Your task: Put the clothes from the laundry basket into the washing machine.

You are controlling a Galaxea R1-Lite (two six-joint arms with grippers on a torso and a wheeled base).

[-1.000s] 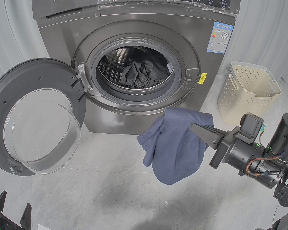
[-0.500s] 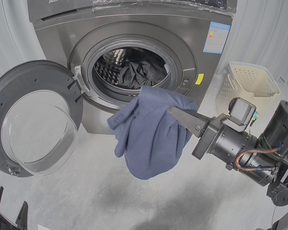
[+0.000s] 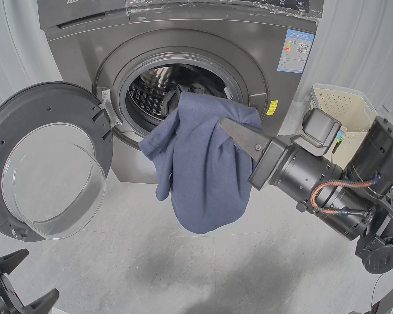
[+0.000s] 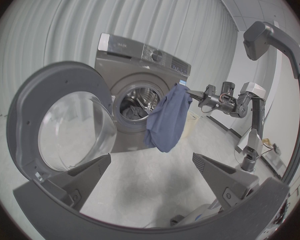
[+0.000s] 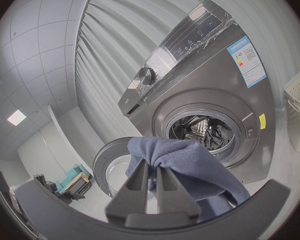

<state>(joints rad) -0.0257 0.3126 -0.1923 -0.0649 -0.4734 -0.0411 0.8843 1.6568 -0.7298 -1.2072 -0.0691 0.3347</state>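
The right hand point(image 3: 222, 123) is closed on the bunched top edge of a blue garment point(image 3: 205, 162). It holds the garment in the air in front of the washing machine point(image 3: 74, 53). In the head view the garment's upper part lies across the lower right of the drum opening point(image 3: 148, 88), and the rest hangs freely, clear of the floor point(image 3: 139, 262). Whether the cloth touches the machine's front cannot be told.

A dark piece of clothing point(image 3: 171, 97) lies inside the drum, behind the blue garment. The round door point(image 3: 43, 105) stands swung wide open on the machine's left.

The laundry basket point(image 3: 340, 99) stands on the floor just beside the machine's right side. The right arm partly hides it, and its contents cannot be told.

The left hand point(image 3: 28, 280) sits low on the left, fingers spread apart and holding nothing, well apart from the garment.
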